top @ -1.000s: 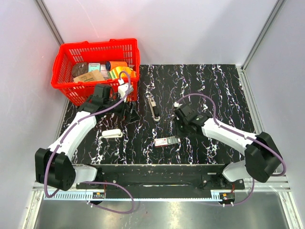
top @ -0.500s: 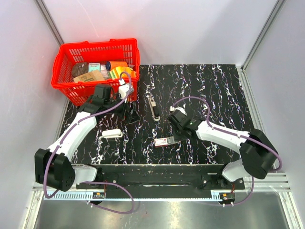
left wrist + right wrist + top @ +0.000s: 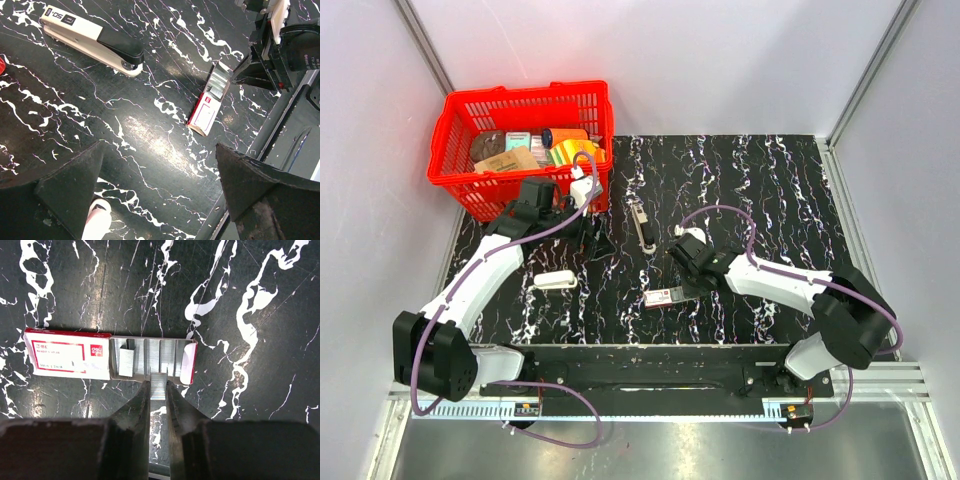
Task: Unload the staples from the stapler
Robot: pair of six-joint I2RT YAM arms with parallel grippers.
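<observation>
The stapler lies on the black marbled table, slim and cream with a black top part. In the left wrist view its side shows cream under a black top. My left gripper hangs open and empty left of it, its fingers wide apart over bare table. My right gripper is at the red-and-white staple box. In the right wrist view the box's tray is slid out. The right gripper is shut on a strip of staples at the tray's near edge.
A red basket of packets stands at the back left, close behind the left gripper. A white oblong piece lies left of the box. The metal rail runs along the near edge.
My right gripper has moved left and nearer, down to the staple box. The left arm and the stapler have not moved.
</observation>
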